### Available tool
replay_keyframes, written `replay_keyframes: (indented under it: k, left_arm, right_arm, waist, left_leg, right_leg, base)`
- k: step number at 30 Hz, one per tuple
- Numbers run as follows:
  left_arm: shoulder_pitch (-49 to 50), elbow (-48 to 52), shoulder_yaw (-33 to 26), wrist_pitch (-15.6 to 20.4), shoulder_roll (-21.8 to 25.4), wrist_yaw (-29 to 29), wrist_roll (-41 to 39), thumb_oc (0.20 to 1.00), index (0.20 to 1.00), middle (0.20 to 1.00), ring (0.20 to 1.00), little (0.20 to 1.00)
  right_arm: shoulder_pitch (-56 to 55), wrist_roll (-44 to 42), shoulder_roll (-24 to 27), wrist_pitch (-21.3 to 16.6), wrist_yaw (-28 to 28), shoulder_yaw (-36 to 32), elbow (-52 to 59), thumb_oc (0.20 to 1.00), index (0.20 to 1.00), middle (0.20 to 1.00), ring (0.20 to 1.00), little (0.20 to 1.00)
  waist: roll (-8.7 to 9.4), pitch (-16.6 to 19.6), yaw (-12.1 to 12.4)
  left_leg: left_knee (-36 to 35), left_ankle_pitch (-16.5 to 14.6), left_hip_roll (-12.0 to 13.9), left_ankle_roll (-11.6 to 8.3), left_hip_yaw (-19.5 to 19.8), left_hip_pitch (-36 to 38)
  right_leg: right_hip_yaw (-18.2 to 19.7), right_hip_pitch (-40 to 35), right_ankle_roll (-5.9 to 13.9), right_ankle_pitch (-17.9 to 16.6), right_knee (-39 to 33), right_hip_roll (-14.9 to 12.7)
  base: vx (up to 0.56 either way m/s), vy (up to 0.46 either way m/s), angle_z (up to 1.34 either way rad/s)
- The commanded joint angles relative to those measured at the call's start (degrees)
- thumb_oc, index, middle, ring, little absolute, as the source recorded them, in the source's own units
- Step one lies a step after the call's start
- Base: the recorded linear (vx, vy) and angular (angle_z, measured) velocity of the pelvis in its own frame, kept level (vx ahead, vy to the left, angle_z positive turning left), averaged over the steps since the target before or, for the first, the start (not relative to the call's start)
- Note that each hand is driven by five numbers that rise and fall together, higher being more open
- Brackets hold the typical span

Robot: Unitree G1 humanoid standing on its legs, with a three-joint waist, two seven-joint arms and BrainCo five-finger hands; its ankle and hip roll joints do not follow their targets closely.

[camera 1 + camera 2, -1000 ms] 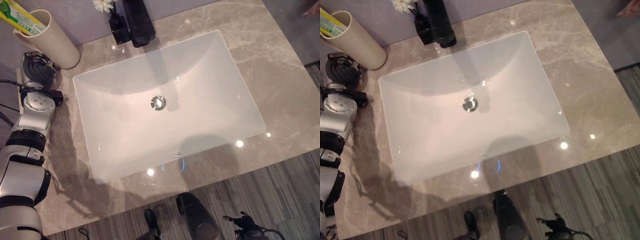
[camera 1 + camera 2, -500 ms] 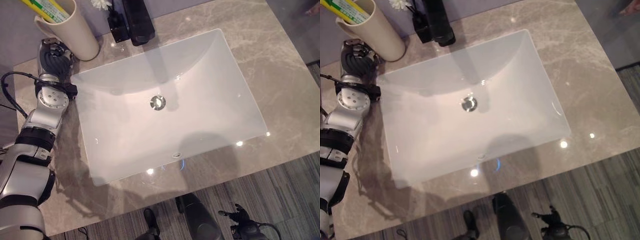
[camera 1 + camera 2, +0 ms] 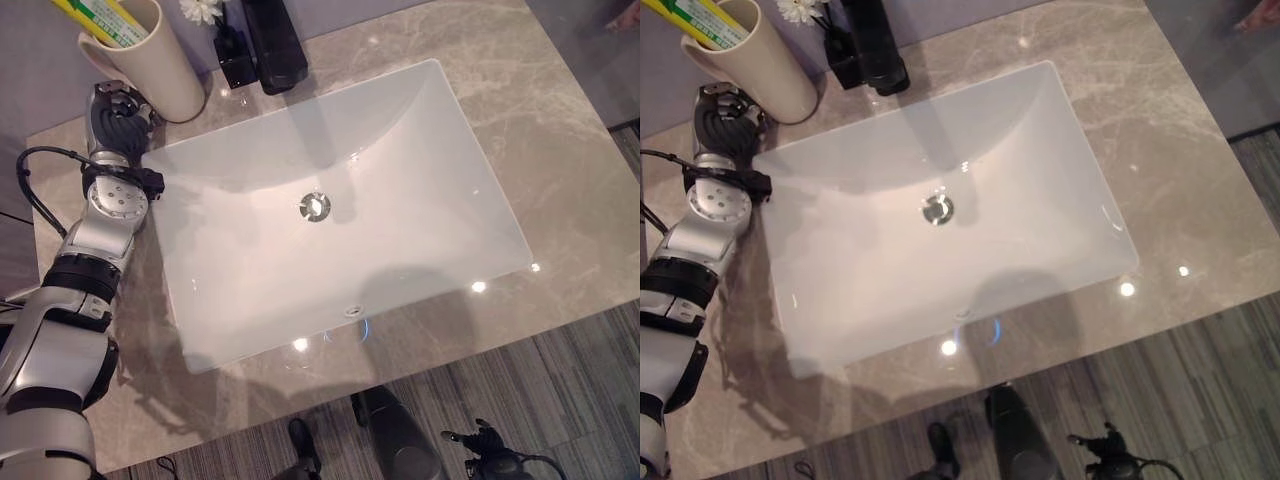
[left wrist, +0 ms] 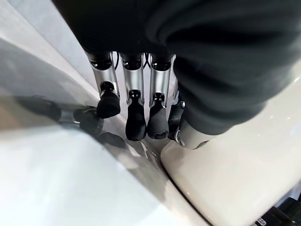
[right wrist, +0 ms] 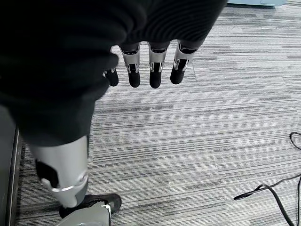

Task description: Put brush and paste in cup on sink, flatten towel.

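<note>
One cup stands beside the black faucet; left hand, fingers relaxed, touches its base.

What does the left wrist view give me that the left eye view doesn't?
Left wrist alone: the left hand's dark fingertips are curled in, close beside the cup's wall, holding nothing. Left eye alone: the sink, its drain, the black tap, and the tube standing in the cup. Both show hand and cup on the counter.
</note>
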State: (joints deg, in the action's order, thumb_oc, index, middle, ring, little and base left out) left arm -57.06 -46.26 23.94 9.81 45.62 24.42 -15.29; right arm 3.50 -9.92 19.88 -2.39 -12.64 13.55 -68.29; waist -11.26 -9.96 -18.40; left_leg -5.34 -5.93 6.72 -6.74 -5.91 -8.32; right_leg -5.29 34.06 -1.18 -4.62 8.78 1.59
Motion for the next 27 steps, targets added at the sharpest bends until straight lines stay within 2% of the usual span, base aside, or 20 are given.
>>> replay_keyframes:
  k: [1,2,3,5,6,8,14,15,16,17,20,24,25,27]
  left_arm:
    - [-0.03,-0.96,-0.64,1.40,-3.51,-1.35,0.18,0.203,0.203,0.203,0.203,0.203]
    - [-0.02,-0.95,-0.66,1.40,-3.51,-1.35,0.18,0.263,0.263,0.263,0.263,0.263]
    - [0.77,-1.07,-1.30,0.93,-3.38,-0.82,1.06,1.000,1.000,1.000,1.000,1.000]
    - [1.39,-0.59,-1.95,0.96,-3.35,-0.32,1.11,1.000,1.000,1.000,1.000,1.000]
    - [3.31,0.75,-4.13,0.74,-3.59,1.07,1.26,1.000,1.000,1.000,1.000,1.000]
    - [6.51,4.04,-7.27,1.35,-3.78,2.66,0.89,1.000,1.000,1.000,1.000,1.000]
    - [26.16,21.31,-21.31,3.65,-6.60,4.08,2.35,1.000,1.000,1.000,1.000,1.000]
    - [26.41,21.52,-21.50,3.56,-6.60,4.08,2.40,1.000,1.000,1.000,1.000,1.000]
    - [36.46,28.61,-27.86,5.02,-8.89,3.35,2.18,1.000,1.000,1.000,1.000,1.000]
    - [36.74,28.86,-28.07,4.91,-8.92,3.33,2.23,1.000,1.000,1.000,1.000,1.000]
    - [46.73,32.48,-34.79,5.97,-11.47,2.87,1.45,1.000,1.000,1.000,1.000,1.000]
    - [58.25,36.19,-42.13,4.95,-14.66,2.01,1.81,1.000,1.000,1.000,1.000,1.000]
    - [58.30,36.24,-42.17,4.93,-14.67,2.01,1.82,1.000,1.000,1.000,1.000,1.000]
    - [62.06,32.86,-44.86,4.14,-15.76,1.56,0.61,1.000,1.000,1.000,1.000,1.000]
  right_arm:
    - [-0.67,-0.13,0.95,0.24,-1.58,0.14,0.01,1.000,1.000,1.000,1.000,1.000]
    - [-0.67,-0.13,0.96,0.24,-1.58,0.15,0.01,1.000,1.000,1.000,1.000,1.000]
    - [-0.40,-0.02,1.10,0.31,-1.40,0.47,0.25,1.000,1.000,1.000,1.000,1.000]
    - [-0.32,-0.01,1.24,0.38,-1.33,0.53,0.33,1.000,1.000,1.000,1.000,1.000]
    - [0.08,0.02,1.27,0.50,-1.59,0.36,0.19,1.000,1.000,1.000,1.000,1.000]
    - [0.98,-0.29,0.92,0.66,-1.80,0.02,-0.16,1.000,1.000,1.000,1.000,1.000]
    - [0.63,2.83,0.40,2.07,-0.42,-1.24,-2.56,1.000,1.000,1.000,1.000,1.000]
    - [0.62,2.83,0.43,2.07,-0.42,-1.13,-2.56,1.000,1.000,1.000,1.000,1.000]
    - [-0.12,5.85,0.93,2.83,0.56,-1.86,-3.40,1.000,1.000,1.000,1.000,1.000]
    - [-0.14,5.86,0.95,2.83,0.57,-1.73,-3.39,1.000,1.000,1.000,1.000,1.000]
    - [-1.58,8.35,1.09,3.67,1.31,-3.33,-5.19,1.000,1.000,1.000,1.000,1.000]
    - [-1.83,8.76,0.46,4.11,1.08,-5.82,-5.42,1.000,1.000,1.000,1.000,1.000]
    - [-1.84,8.76,0.46,4.11,1.07,-5.79,-5.42,1.000,1.000,1.000,1.000,1.000]
    - [-1.48,9.21,0.11,4.37,1.29,-6.16,-4.49,1.000,1.000,1.000,1.000,1.000]
  waist:
    - [-0.88,-1.66,-2.59]
    - [-0.89,-1.68,-2.62]
    - [-0.61,-1.66,-2.52]
    - [-0.40,-1.64,-2.36]
    - [0.10,-1.67,-1.68]
    - [0.99,-1.79,-0.58]
    - [3.50,-1.24,2.52]
    - [3.63,-1.13,2.39]
    - [4.69,-0.33,4.08]
    - [4.83,-0.25,3.90]
    - [5.85,0.86,6.12]
    - [7.90,1.55,8.34]
    - [7.92,1.57,8.29]
    - [9.29,1.34,9.35]
  left_leg:
    - [0.34,14.80,0.04,-3.94,-0.78,10.14]
    - [0.34,14.80,0.05,-3.94,-0.76,10.16]
    - [0.34,13.27,-0.18,-3.28,-0.37,10.55]
    - [0.34,12.57,-0.31,-2.92,-0.35,10.81]
    - [0.34,10.35,-0.69,-2.00,-0.07,11.39]
    - [0.34,8.95,-1.43,-1.13,0.80,11.69]
    - [2.88,1.77,-2.97,1.45,1.67,13.58]
    - [2.93,1.92,-3.13,1.48,1.69,13.41]
    - [5.18,-1.00,-3.85,2.38,1.92,13.96]
    - [5.21,-0.82,-4.03,2.40,1.97,13.82]
    - [7.46,-4.18,-5.05,3.39,2.67,14.89]
    - [11.90,-7.13,-8.00,4.86,3.85,14.32]
    - [11.96,-7.14,-8.03,4.87,3.86,14.27]
    - [14.28,-9.05,-9.98,5.68,4.85,13.53]
  right_leg:
    - [-0.48,0.79,6.26,2.82,2.46,-1.17]
    - [-0.49,0.77,6.26,2.83,2.47,-1.17]
    - [-0.53,0.63,6.19,3.02,2.91,-1.41]
    - [-0.50,0.55,6.24,2.98,3.29,-1.57]
    - [-0.53,0.38,6.35,2.90,4.00,-1.71]
    - [-0.32,0.73,6.59,1.93,4.21,-1.91]
    - [0.89,-0.89,7.51,0.57,4.18,-2.73]
    - [0.97,-0.88,7.51,0.27,3.90,-2.86]
    - [1.23,-3.45,8.20,-0.65,2.13,-4.03]
    - [1.29,-3.49,8.19,-0.98,1.82,-4.20]
    - [1.20,-7.38,9.37,-2.64,-0.98,-5.81]
    - [2.31,-10.95,10.83,-5.74,-4.36,-8.78]
    - [2.30,-10.95,10.84,-5.77,-4.39,-8.82]
    - [2.76,-12.81,11.84,-7.87,-6.15,-11.06]
  base:
    - [-0.03,0.014,-0.01]
    - [-0.04,0.028,0.02]
    - [-0.02,0.021,0.04]
    - [-0.03,0.022,0.06]
    - [-0.06,0.036,0.02]
    - [-0.08,0.048,-0.06]
    - [-0.07,0.094,-0.03]
    - [-0.08,0.207,-0.04]
    - [-0.08,0.145,0.05]
    - [-0.08,0.212,0.03]
    - [-0.07,0.142,0.14]
    - [-0.13,0.176,0.13]
    - [-0.14,0.124,0.20]
    - [-0.19,0.220,0.29]
